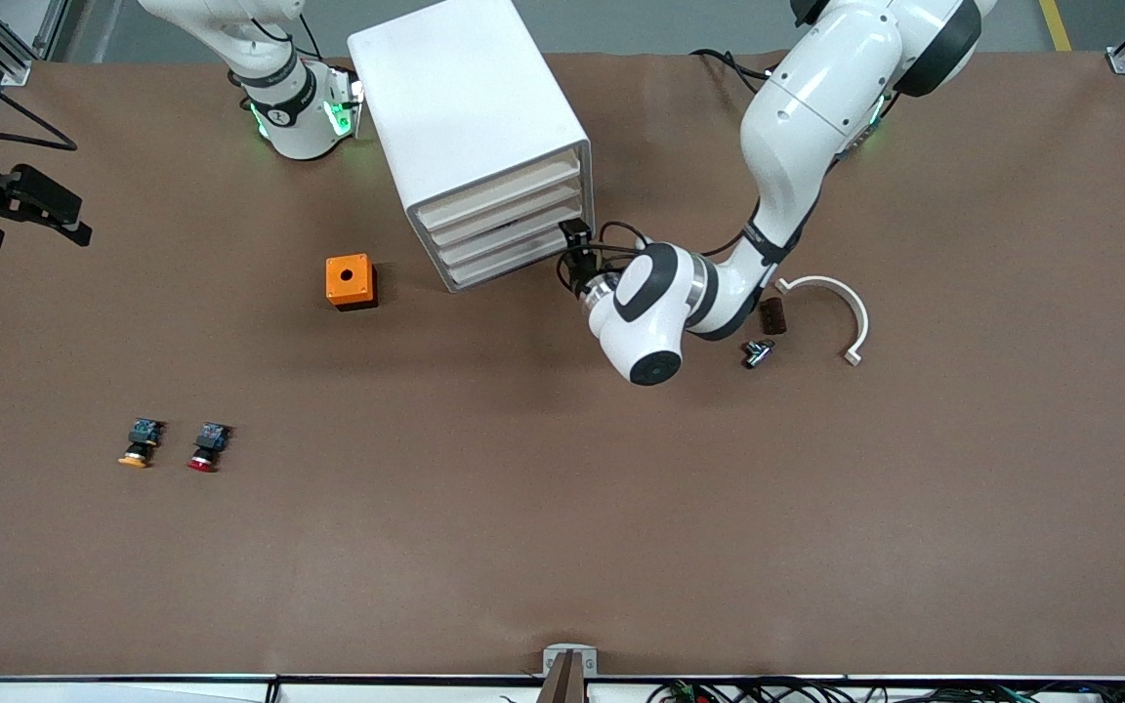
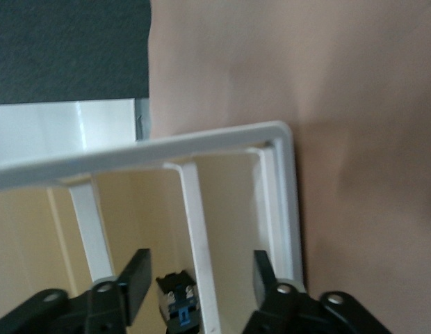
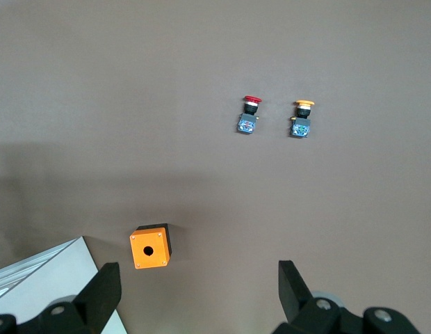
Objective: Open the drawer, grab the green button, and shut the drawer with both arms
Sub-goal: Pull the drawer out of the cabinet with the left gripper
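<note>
button [image 2: 177, 306] (cap hidden) between pincer fingers [image 2: 135, 278]

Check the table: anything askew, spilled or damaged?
Nothing spilled or damaged. The cabinet stands askew to the table edges; the yellow button and red button lie on their sides. Left gripper is at the drawer fronts; right gripper waits over the table's right-arm end.

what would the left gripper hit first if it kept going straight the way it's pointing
Probably the front of the closed drawer: the left gripper points into the cabinet with a black-and-blue body between its open fingers. Depth is unclear, so the white divider rib could touch first.
</note>
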`<act>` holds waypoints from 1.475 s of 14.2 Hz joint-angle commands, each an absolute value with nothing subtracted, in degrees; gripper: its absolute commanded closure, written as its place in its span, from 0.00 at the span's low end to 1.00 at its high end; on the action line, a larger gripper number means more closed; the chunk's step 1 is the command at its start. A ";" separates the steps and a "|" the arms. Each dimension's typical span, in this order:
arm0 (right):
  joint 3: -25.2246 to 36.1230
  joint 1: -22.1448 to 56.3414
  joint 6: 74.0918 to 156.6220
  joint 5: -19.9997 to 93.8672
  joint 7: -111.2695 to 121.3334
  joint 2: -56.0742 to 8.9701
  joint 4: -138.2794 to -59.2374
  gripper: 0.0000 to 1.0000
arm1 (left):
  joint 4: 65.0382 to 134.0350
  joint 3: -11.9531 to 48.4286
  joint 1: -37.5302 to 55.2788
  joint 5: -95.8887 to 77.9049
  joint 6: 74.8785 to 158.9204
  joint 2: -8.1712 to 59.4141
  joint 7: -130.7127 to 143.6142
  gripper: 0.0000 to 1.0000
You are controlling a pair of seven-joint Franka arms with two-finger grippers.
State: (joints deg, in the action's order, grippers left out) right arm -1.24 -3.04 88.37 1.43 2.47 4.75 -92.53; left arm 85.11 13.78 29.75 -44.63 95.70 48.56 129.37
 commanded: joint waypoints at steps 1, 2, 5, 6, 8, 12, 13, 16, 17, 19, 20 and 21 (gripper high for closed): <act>-1.23 -2.90 89.03 1.32 2.02 6.15 -93.96 0.00 | 84.20 13.36 30.66 -47.81 95.89 49.83 129.99 0.42; -1.23 -2.90 89.12 1.32 2.02 6.24 -94.30 0.00 | 84.20 13.45 31.28 -48.51 97.37 50.27 129.99 0.46; -1.23 -2.99 89.12 1.32 2.02 6.33 -94.48 0.00 | 84.11 13.36 33.13 -50.54 100.11 51.85 129.99 0.50; -1.23 -2.99 89.12 1.32 2.02 6.33 -94.57 0.00 | 84.11 13.36 33.57 -50.54 100.11 52.03 129.99 0.68; -1.23 -2.99 89.12 1.32 2.02 6.33 -94.57 0.00 | 84.11 13.45 33.57 -50.80 100.02 52.12 130.08 0.82; -1.23 -2.99 89.12 1.32 2.02 6.33 -94.57 0.00 | 83.94 13.10 33.75 -49.84 99.93 52.29 129.90 1.00; -1.23 -2.99 89.12 1.32 2.02 6.33 -94.57 0.00 | 83.85 12.66 33.49 -49.57 99.93 52.38 129.73 1.00; -1.23 -2.99 89.12 1.32 2.02 6.24 -94.57 0.00 | 81.75 8.53 31.91 -49.92 99.58 52.47 129.46 1.00; -1.23 -2.99 89.12 1.32 2.02 6.24 -94.57 0.00 | 80.78 6.96 31.82 -50.18 100.02 52.47 129.38 1.00; -1.23 -2.99 89.03 1.32 2.02 6.24 -94.57 0.00 | 78.32 5.19 30.24 -50.45 100.11 52.82 128.94 1.00; -1.23 -2.99 88.95 1.32 2.02 6.24 -94.57 0.00 | 77.27 5.19 29.36 -50.54 100.11 53.08 127.98 1.00; -1.32 -2.99 88.95 1.32 2.02 6.15 -94.40 0.00 | 76.73 5.19 28.49 -50.54 100.28 53.09 126.14 1.00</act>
